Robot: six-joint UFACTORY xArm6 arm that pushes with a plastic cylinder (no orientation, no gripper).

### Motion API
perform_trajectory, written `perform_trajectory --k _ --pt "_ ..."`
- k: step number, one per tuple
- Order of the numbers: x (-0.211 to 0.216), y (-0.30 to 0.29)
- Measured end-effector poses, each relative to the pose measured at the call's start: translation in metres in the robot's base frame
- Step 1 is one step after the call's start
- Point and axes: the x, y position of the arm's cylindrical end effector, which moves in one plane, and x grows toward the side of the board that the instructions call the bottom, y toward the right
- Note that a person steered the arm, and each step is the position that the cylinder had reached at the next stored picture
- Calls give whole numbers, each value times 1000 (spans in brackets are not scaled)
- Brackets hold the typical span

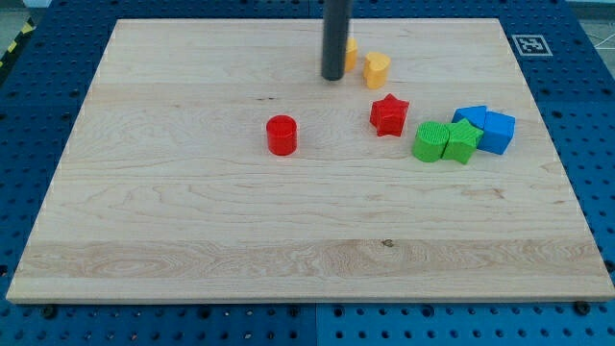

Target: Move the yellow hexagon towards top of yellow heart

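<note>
The yellow heart (377, 69) lies near the view's top, right of centre. The yellow hexagon (352, 51) sits just up and left of the heart, mostly hidden behind my rod; only its right edge shows. My tip (332, 76) rests on the board right beside the hexagon's left side, a little left of the heart. Whether the tip touches the hexagon I cannot tell.
A red star (389, 114) lies below the heart. A red cylinder (282, 135) stands near the board's centre. A green block (430, 141), a green star (461, 142) and two blue blocks (490, 129) cluster at the view's right. The wooden board (192, 240) lies on a blue pegboard.
</note>
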Motion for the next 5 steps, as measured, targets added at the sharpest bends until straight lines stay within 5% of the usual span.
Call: perform_trajectory --k 1,4,5 --pt "-27 -37" --pt "-60 56" --pt "-61 31"
